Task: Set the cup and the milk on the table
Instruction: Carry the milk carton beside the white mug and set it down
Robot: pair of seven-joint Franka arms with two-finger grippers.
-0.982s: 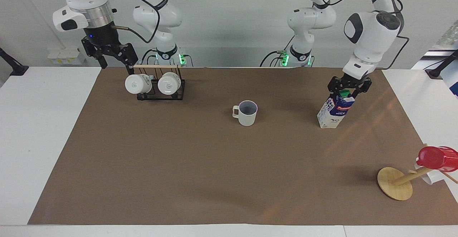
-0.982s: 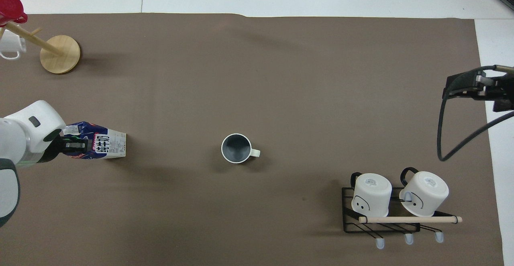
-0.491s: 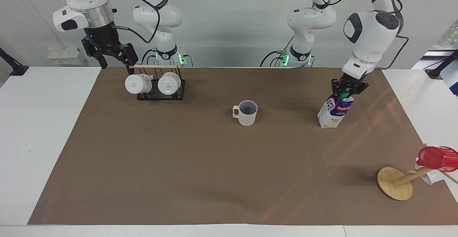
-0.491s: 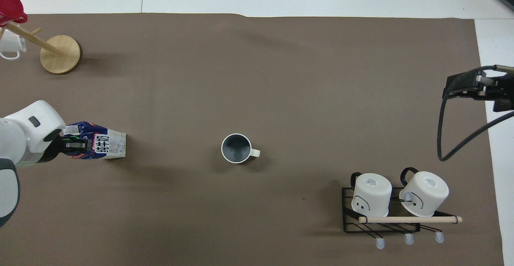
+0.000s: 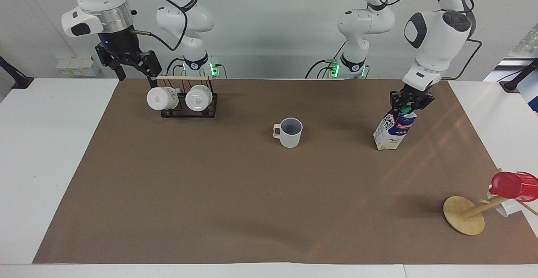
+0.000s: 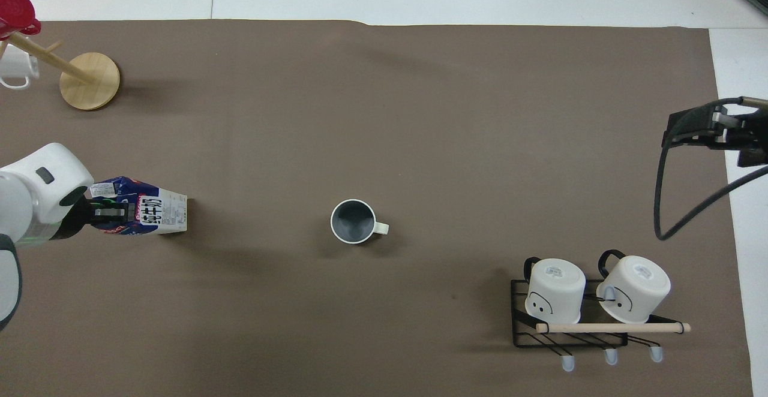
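Observation:
The milk (image 5: pixel 394 131) (image 6: pixel 153 214), a blue and white carton with a green cap, stands tilted with its base at the brown paper (image 5: pixel 252 194) on the table (image 5: pixel 50 143), toward the left arm's end. My left gripper (image 5: pixel 406 109) (image 6: pixel 111 213) is shut on the carton's top at the cap. The cup (image 5: pixel 291 132) (image 6: pixel 353 221), grey-white with a dark inside, stands upright and alone in the middle of the paper. My right gripper (image 5: pixel 136 76) (image 6: pixel 690 130) waits open in the air over the table's edge beside the mug rack, with nothing in it.
A black wire rack (image 5: pixel 189 109) (image 6: pixel 576 331) with two white mugs stands near the robots at the right arm's end. A wooden stand (image 5: pixel 464 215) (image 6: pixel 90 73) with a red cup (image 5: pixel 512 184) sits far from the robots at the left arm's end.
The left gripper's fingers drew in onto the carton's top, and the carton shifted slightly with it. The cup and the right arm have not moved.

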